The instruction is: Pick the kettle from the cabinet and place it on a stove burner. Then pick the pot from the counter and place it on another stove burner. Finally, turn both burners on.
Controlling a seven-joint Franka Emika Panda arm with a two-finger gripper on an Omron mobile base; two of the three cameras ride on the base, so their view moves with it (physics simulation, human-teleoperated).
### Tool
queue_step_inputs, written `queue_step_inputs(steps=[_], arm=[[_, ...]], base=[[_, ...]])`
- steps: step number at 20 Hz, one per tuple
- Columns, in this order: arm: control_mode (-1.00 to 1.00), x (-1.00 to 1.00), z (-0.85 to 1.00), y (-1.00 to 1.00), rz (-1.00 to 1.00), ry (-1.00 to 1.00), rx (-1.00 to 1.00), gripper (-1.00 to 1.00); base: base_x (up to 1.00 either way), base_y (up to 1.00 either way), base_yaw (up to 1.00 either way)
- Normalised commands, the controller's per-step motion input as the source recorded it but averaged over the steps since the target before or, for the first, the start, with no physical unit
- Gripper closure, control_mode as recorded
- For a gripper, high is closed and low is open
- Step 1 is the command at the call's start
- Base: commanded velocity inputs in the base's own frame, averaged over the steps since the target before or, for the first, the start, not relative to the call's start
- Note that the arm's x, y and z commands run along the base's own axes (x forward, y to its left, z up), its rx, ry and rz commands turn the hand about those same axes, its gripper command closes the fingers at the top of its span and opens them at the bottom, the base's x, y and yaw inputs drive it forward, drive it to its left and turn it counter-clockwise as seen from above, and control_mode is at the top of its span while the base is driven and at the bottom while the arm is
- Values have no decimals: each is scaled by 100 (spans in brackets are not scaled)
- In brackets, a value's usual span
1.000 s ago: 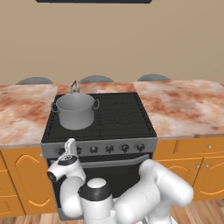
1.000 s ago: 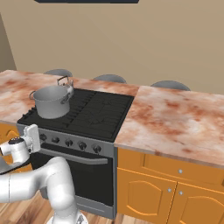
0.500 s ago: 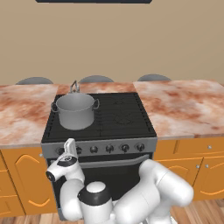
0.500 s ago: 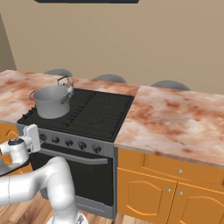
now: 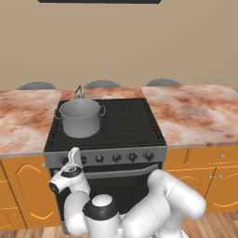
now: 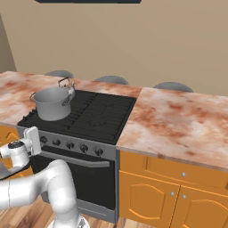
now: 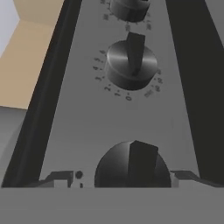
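The placing looks done, so this is the last step, the knobs. The pot point(image 5: 80, 118) sits on a front burner at the left of the stove point(image 5: 135, 124), and the kettle point(image 6: 66, 83) stands just behind it on the back burner, only its loop handle and a bit of its top showing past the pot's rim. The gripper point(image 7: 124, 177) is down at the left end of the knob strip point(image 5: 106, 157), well below and in front of both vessels. In the hand view its two tips stand wide, one on either side of the nearest knob point(image 7: 132, 165), and I'd say apart from it rather than pinching it, with a gap visible only on the left. A second knob point(image 7: 131, 64) lies straight ahead of the jaws along the strip, and a third point(image 7: 129, 8) beyond that. Whether either burner is lit I cannot tell; no flame shows. The next move, I'd judge, is to settle which knob needs turning, close squarely on its raised bar, and twist without slipping off.
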Motion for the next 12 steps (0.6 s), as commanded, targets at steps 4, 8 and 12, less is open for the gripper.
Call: queue_step_inputs(steps=[4, 8, 12], arm=[[-100, -42, 0, 6, 0, 0, 0, -100], [-100, -42, 5, 11, 0, 0, 0, -100], [-100, -43, 10, 12, 0, 0, -1, -100]], base=[[0, 0, 0], [0, 0, 0], [0, 0, 0]])
